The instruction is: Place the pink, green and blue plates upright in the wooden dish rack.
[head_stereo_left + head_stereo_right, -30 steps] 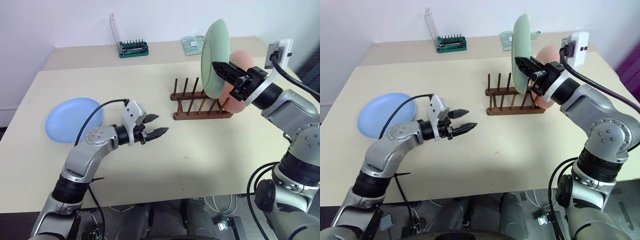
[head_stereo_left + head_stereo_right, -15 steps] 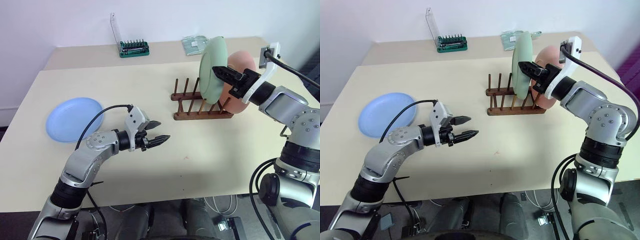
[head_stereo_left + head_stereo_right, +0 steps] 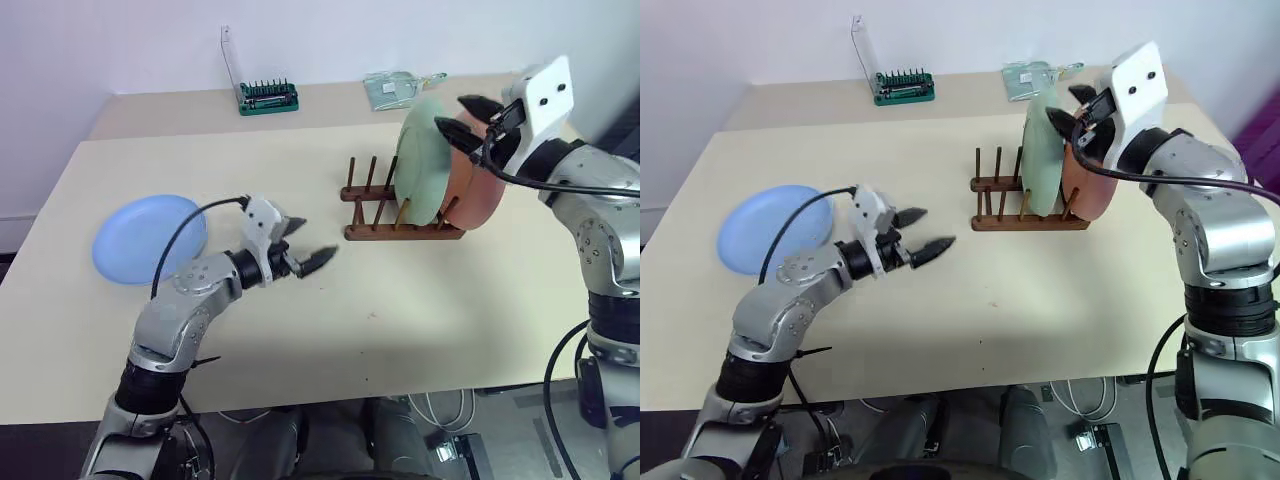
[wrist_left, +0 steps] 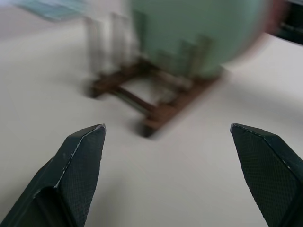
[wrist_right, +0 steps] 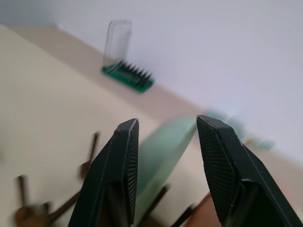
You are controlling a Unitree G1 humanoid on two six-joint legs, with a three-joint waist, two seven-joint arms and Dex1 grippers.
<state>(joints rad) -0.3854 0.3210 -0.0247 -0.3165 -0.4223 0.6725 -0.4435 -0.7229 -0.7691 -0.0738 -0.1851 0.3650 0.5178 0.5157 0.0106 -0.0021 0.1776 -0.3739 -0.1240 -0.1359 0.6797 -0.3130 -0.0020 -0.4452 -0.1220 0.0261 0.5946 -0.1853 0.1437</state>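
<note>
1. Plates first: the green plate [image 3: 422, 160] stands upright in the wooden dish rack [image 3: 400, 212], between its pegs; the pink plate [image 3: 482, 188] stands upright just behind it at the rack's right end, the two close together, though I cannot tell whether they touch.
2. Blue plate [image 3: 148, 238] lies flat on the table [image 3: 400, 310], at the left side, well apart from the rack.
3. Right gripper [image 3: 463, 114] hangs just above the top edges of the green and pink plates; its two black fingers stand parted and hold nothing; in the right wrist view the green plate's rim shows in the gap between the fingers.
4. Left gripper [image 3: 922, 231] hovers over the middle of the table, between the blue plate and the rack, pointing toward the rack; its jaws are spread wide and empty.
5. Green screwdriver bit holder [image 3: 267, 96] sits at the far edge of the table by the wall; a small clear packet [image 3: 388, 88] lies to its right, behind the rack.
</note>
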